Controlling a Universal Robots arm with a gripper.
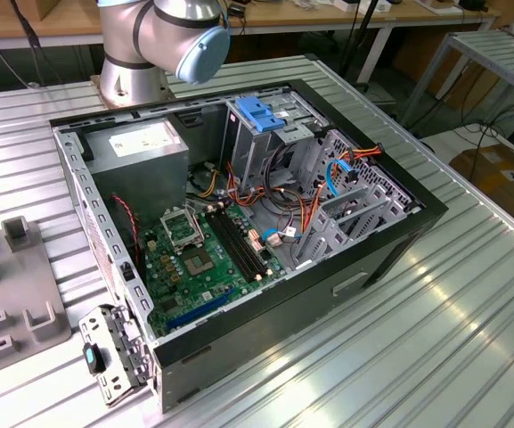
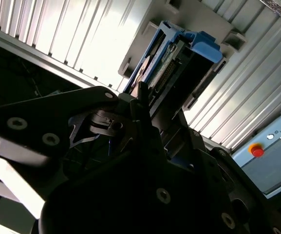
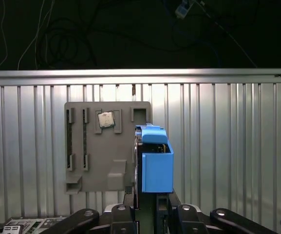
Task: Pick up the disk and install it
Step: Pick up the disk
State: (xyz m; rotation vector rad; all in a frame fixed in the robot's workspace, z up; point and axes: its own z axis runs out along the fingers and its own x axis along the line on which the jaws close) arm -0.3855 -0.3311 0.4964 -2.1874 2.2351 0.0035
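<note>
**Hand holding the disk above the holder**

The hand reaches down over the grey holder plate in the first wrist view, and the disk hangs straight down from it above the plate's edge. The hand is clamped on the disk, not merely brought up to its near end.

The disk stands on edge inside its blue plastic frame. In the second wrist view the disk is held in the hand, well above the holder's grey blocks. That posture makes sense to me: upright in the hand, it offers both flat faces for a squeeze. A small processor chip lies flat in its own recess on the same plate, apart from the disk.

The plate rests on the ribbed metal tabletop. In the exterior view the computer case lies on its side on that tabletop with its panel off, so the inside faces upward and can be reached from above. The metal drive cage, topped by a blue latch, stands near the power supply. The disk is in the hand, not in the case, so I judge the installing not yet done.
</note>
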